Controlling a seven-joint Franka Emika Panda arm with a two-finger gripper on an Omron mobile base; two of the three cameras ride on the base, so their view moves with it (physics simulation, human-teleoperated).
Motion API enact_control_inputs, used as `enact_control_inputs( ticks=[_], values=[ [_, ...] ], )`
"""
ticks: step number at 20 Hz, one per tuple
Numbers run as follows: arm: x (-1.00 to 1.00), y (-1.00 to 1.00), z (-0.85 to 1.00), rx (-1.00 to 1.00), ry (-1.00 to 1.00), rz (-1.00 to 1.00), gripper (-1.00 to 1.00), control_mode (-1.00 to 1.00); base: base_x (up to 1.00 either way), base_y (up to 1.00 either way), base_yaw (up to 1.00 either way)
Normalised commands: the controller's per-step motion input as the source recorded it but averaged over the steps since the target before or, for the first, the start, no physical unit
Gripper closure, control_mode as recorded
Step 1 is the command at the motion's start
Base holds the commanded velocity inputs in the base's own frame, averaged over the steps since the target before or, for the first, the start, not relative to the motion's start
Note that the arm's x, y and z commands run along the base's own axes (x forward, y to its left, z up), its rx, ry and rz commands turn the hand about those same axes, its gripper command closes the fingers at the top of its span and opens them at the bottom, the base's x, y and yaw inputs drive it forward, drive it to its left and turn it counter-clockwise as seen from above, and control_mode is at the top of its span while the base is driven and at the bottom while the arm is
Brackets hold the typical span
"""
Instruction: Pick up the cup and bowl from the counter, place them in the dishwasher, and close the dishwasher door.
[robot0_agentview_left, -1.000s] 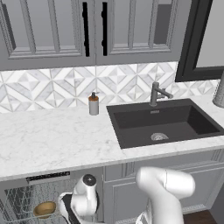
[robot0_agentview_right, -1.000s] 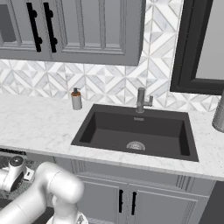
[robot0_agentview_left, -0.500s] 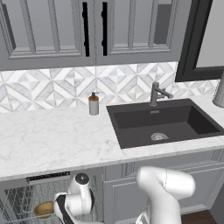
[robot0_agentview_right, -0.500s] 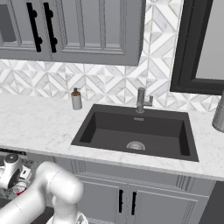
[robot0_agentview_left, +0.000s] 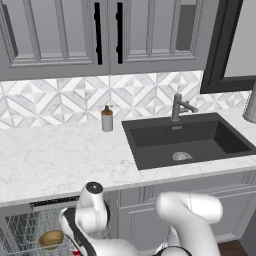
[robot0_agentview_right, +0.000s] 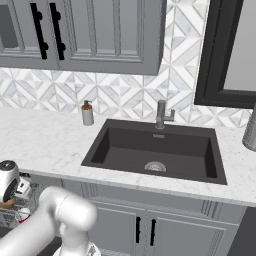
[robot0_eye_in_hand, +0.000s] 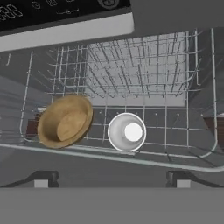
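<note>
Pincer (robot0_eye_in_hand: 109, 178) is wide open with nothing in it, tips low in the hand view, hanging over the dishwasher (robot0_eye_in_hand: 65, 17) rack (robot0_eye_in_hand: 144, 70). Cup (robot0_eye_in_hand: 127, 131) sits upright in the rack at frame center, bowl (robot0_eye_in_hand: 64, 121) tilted just left of it. Bowl (robot0_agentview_left: 51, 239) also shows at the lower left of the left base view, below the table (robot0_agentview_left: 55, 160).

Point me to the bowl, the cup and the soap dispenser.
bowl (robot0_eye_in_hand: 64, 121), hand view, on its inner face.
cup (robot0_eye_in_hand: 127, 131), hand view, on its white inside.
soap dispenser (robot0_agentview_left: 107, 120), left base view, on its body.
</note>
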Motion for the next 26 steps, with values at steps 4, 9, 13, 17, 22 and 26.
enact_control_inputs(
  ticks=[4, 9, 13, 17, 22, 26],
  values=[
    [-0.48, -0.01, 0.33, 0.13, -0.06, 0.0, -1.0, -1.0, 0.0, 0.0, 0.0],
    [-0.29, 0.0, 0.17, 0.07, -0.12, 0.0, -1.0, -1.0, 0.0, 0.0, 0.0],
    [-0.33, 0.0, 0.18, 0.05, -0.14, 0.0, -1.0, -1.0, 0.0, 0.0, 0.0],
    [-0.32, 0.01, 0.23, 0.05, -0.1, 0.0, -1.0, -1.0, 0.0, 0.0, 0.0],
    [-0.4, 0.13, 0.19, 0.02, -0.09, 0.0, -1.0, -1.0, 0.0, 0.0, 0.0],
    [-0.51, 0.13, 0.06, 0.01, -0.06, 0.0, -1.0, -1.0, 0.0, 0.0, 0.0]
  ],
)
